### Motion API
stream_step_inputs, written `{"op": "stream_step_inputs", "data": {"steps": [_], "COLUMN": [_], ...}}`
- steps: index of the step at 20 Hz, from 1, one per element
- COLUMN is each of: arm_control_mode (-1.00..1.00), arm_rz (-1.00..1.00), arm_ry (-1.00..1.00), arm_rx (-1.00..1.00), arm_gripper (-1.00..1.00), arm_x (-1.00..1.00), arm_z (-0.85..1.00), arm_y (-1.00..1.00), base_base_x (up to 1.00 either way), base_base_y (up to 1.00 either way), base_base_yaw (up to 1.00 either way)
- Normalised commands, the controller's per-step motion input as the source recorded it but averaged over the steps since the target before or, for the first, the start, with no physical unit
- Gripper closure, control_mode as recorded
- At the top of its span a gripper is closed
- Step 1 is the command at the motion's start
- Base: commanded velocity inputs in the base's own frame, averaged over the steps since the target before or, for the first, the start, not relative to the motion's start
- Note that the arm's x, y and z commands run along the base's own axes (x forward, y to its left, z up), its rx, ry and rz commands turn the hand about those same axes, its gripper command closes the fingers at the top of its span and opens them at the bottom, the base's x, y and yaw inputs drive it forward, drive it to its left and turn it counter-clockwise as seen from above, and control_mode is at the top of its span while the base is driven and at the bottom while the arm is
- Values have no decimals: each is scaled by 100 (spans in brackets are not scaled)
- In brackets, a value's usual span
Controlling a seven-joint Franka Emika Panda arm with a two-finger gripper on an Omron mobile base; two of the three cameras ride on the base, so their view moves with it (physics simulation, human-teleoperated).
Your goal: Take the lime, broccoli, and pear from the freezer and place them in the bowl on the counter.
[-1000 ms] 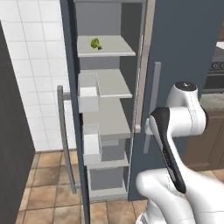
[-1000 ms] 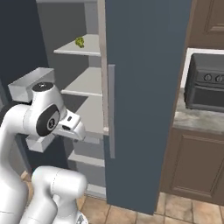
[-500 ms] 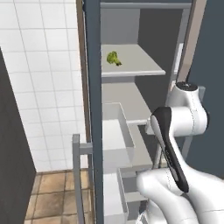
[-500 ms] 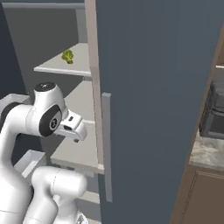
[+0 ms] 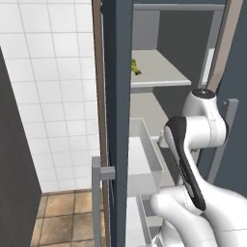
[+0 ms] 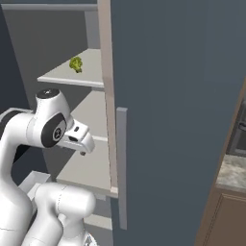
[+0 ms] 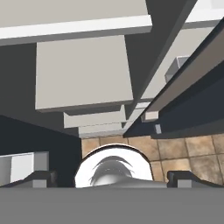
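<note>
Nearest, two-finger dark-tipped gripper (image 7: 111, 177) with jaws spread wide, empty, pointing down at pale grey shelves (image 7: 83, 72). Beyond, on upper shelf of tall blue-grey freezer (image 6: 163, 96), lumpy yellow-green broccoli (image 6: 76, 64). Approach step; next, raise and reach in.

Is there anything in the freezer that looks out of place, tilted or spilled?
Nothing stands out. The broccoli sits alone on an upper shelf of the open freezer, and the shelves look level.
</note>
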Motion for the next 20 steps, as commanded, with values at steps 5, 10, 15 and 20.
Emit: {"op": "stream_step_inputs", "data": {"steps": [5, 10, 15, 20], "arm_control_mode": [100, 100, 100, 100], "arm_rz": [0, 0, 0, 0], "arm_ry": [0, 0, 0, 0], "arm_rx": [0, 0, 0, 0], "arm_gripper": [-100, -100, -100, -100], "arm_x": [0, 0, 0, 0], "arm_z": [0, 0, 0, 0], "arm_y": [0, 0, 0, 0], "base_base_x": [7, 8, 40, 8], "base_base_y": [-24, -5, -11, -25], "base_base_yaw": [0, 0, 0, 0]}}
